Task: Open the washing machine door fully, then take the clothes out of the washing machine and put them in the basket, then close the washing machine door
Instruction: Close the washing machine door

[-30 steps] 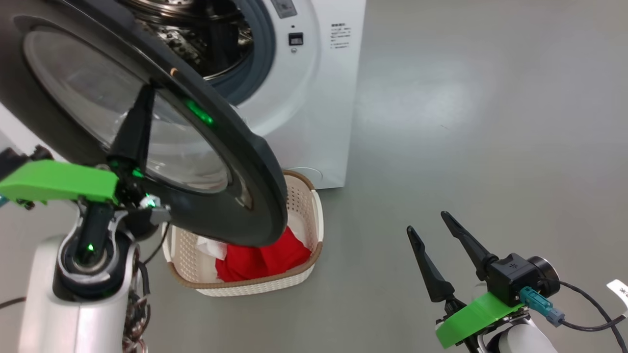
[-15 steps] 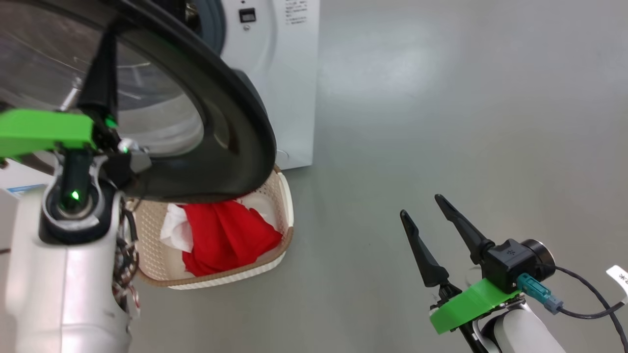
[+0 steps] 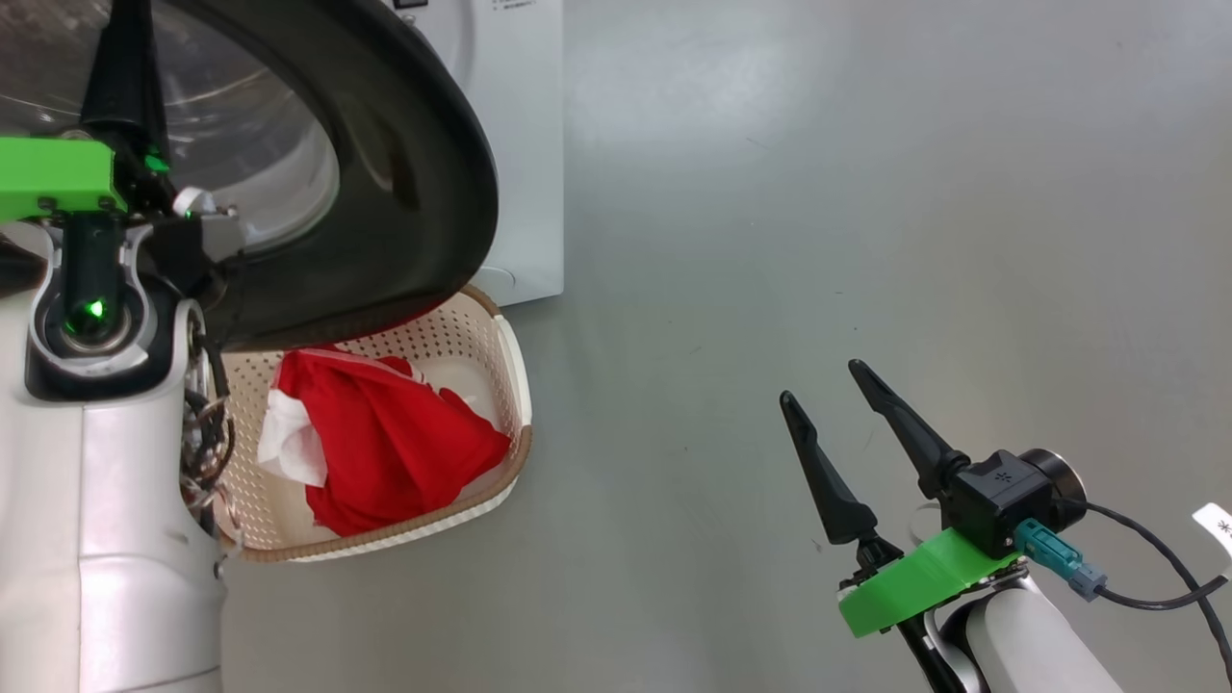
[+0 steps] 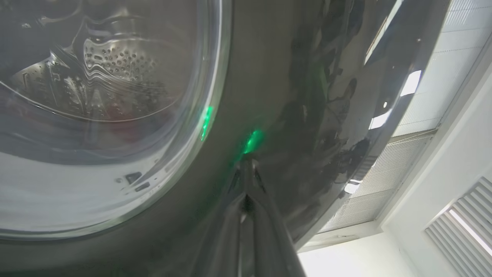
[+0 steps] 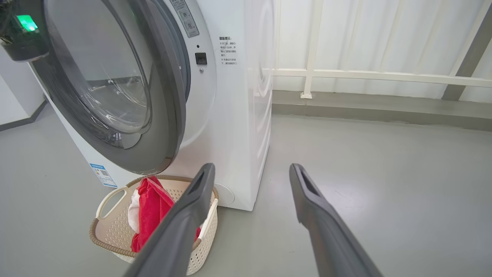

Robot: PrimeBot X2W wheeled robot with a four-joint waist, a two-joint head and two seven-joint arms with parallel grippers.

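Note:
The washing machine door (image 3: pixel 423 164), with its glossy black rim and bulging glass, stands ajar at a narrow angle to the white washing machine (image 3: pixel 525 144). My left gripper (image 3: pixel 120 58) is shut, and its tips press on the door's outer face. In the left wrist view the left gripper (image 4: pixel 246 181) touches the black rim of the door (image 4: pixel 276 77) beside the glass. The cream basket (image 3: pixel 510 375) sits on the floor under the door and holds red clothes (image 3: pixel 385 443) and a white cloth (image 3: pixel 289 443). My right gripper (image 3: pixel 818 380) hangs open and empty over the floor to the right. The right wrist view looks past the right gripper (image 5: pixel 251 166) at the door (image 5: pixel 161 115), the washing machine (image 5: pixel 238 115), the basket (image 5: pixel 96 234) and the red clothes (image 5: pixel 150 207).
Grey floor (image 3: pixel 818 192) spreads to the right of the washer. A white railing (image 5: pixel 365 75) with a pale curtain behind it runs along the back wall. A black cable (image 3: pixel 1155 597) trails from my right wrist.
The camera has moved, shifting the whole picture. The door has swung closer to the machine's front with my left gripper against it. My right gripper has kept its pose.

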